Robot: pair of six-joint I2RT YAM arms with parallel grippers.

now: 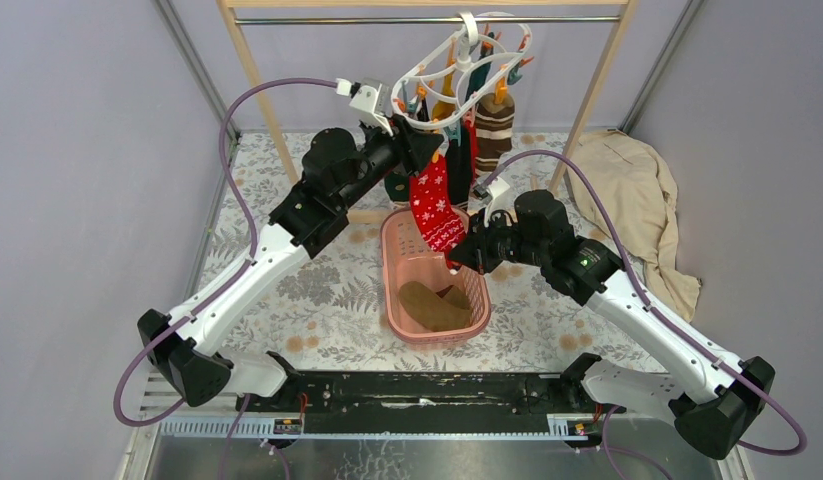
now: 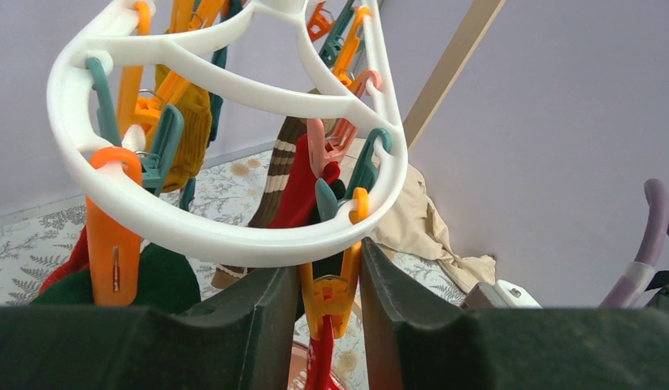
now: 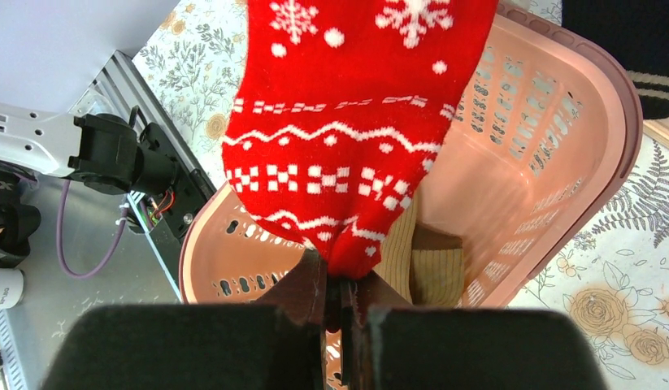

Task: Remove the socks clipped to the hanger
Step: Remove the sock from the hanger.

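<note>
Socks (image 1: 494, 125) hang on hanger (image 1: 457, 75) near the bench's far edge, centre. Red sock (image 1: 435, 205) has its long axis vertical, toe down over basket (image 1: 392, 290).

Left wrist: left gripper (image 2: 327, 268) jaws touch orange clip (image 2: 331, 296) on both sides, probably squeezing it open.

Right wrist: right gripper (image 3: 341, 280) pinches the toe, tensioning for release.

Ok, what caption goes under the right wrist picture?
Right claw pinches the red sock by its toe above the pink basket.

End effector (image 3: 345, 286) pinching red sock (image 3: 347, 162) toe, pink basket (image 3: 617, 106) beneath
</note>
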